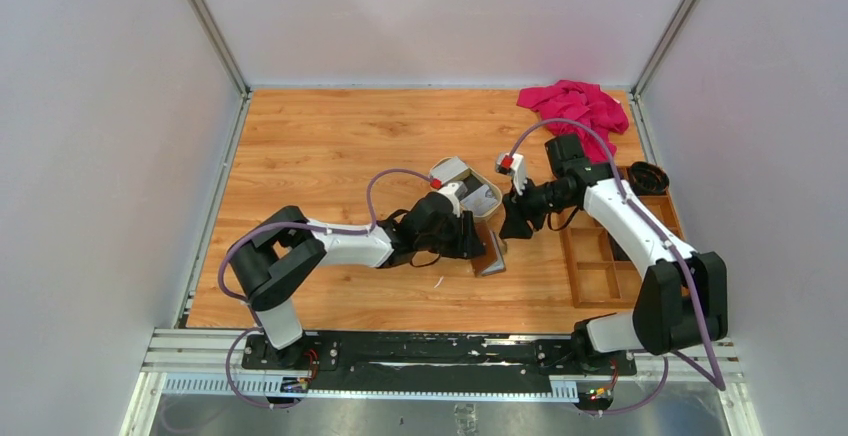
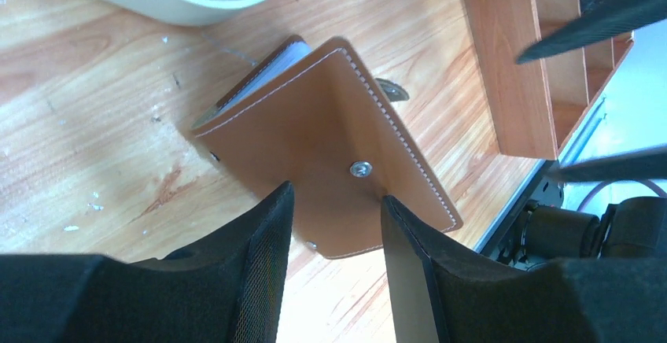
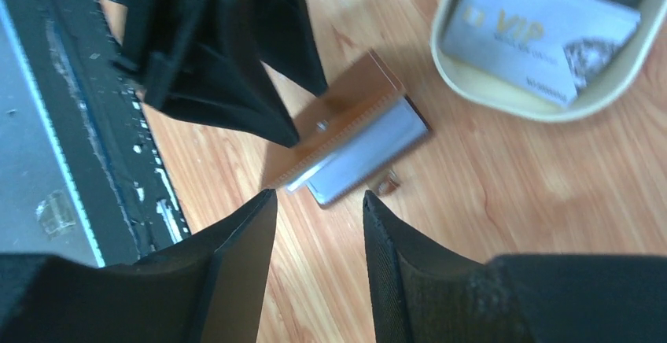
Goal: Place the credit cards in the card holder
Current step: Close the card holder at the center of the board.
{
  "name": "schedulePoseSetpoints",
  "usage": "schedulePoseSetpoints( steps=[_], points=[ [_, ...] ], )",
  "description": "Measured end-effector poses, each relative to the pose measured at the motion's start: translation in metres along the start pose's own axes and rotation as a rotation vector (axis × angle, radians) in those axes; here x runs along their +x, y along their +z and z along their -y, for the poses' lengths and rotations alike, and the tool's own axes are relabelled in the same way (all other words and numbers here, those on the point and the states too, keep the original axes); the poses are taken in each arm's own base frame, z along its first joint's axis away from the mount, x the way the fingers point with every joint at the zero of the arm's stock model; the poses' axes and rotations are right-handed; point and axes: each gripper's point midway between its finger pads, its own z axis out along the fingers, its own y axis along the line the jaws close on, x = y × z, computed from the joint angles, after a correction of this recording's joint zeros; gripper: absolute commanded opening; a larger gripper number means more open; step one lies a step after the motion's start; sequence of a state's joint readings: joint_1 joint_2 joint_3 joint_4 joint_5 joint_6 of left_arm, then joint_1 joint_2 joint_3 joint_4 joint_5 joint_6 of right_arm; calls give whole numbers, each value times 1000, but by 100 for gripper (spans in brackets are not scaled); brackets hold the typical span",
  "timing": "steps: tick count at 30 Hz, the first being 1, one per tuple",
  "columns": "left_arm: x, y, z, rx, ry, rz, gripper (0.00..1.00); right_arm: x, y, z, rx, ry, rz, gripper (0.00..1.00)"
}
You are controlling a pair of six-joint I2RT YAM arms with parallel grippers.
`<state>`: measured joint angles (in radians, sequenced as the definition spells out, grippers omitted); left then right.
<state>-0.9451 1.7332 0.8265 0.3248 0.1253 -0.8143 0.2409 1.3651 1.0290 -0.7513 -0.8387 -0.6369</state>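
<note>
The card holder (image 1: 491, 256), a brown leather wallet, lies on the table with its cover (image 2: 315, 123) tilted up. A grey credit card (image 3: 370, 150) sits inside it, its edge (image 2: 267, 75) showing under the cover. My left gripper (image 2: 334, 193) is open, its two fingertips on the cover either side of a metal snap. My right gripper (image 3: 318, 195) hangs open and empty just above the wallet's open side (image 1: 512, 224). Another credit card (image 3: 543, 32), pale with gold VIP lettering, lies in the cream tray (image 3: 488, 91).
The cream tray (image 1: 485, 191) stands just behind the wallet. A wooden compartment box (image 1: 600, 276) is to the right, close to the right arm, with a black round thing (image 1: 648, 178) at its far end. A pink cloth (image 1: 578, 106) lies at the back right.
</note>
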Motion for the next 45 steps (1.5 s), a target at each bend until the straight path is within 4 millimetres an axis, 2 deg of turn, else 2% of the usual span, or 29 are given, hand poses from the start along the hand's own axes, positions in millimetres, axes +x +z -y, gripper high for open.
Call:
schedulePoseSetpoints(
  steps=[6, 9, 14, 20, 31, 36, 42, 45],
  points=[
    [-7, 9, 4, -3, 36, -1, 49, 32, 3, 16, 107, 103, -105, 47],
    [-2, 17, -2, -15, 39, -18, 49, 40, 6, 21, 122, 142, -137, 47],
    [-3, 21, 0, -6, 40, -17, 49, 54, 14, 30, 133, 191, -191, 45],
    [-3, 25, 2, 7, 41, -14, 49, 65, 20, 36, 140, 224, -236, 42],
    [-4, 26, 3, 14, 42, -13, 49, 72, 27, 37, 145, 255, -277, 38],
    [-3, 26, 3, 15, 43, -12, 49, 73, 28, 43, 168, 258, -284, 30],
    [-3, 26, 4, 16, 44, -13, 49, 69, 28, 48, 187, 252, -269, 2],
    [-3, 26, 5, 17, 45, -14, 49, 66, 28, 50, 194, 246, -263, 0]
  ],
)
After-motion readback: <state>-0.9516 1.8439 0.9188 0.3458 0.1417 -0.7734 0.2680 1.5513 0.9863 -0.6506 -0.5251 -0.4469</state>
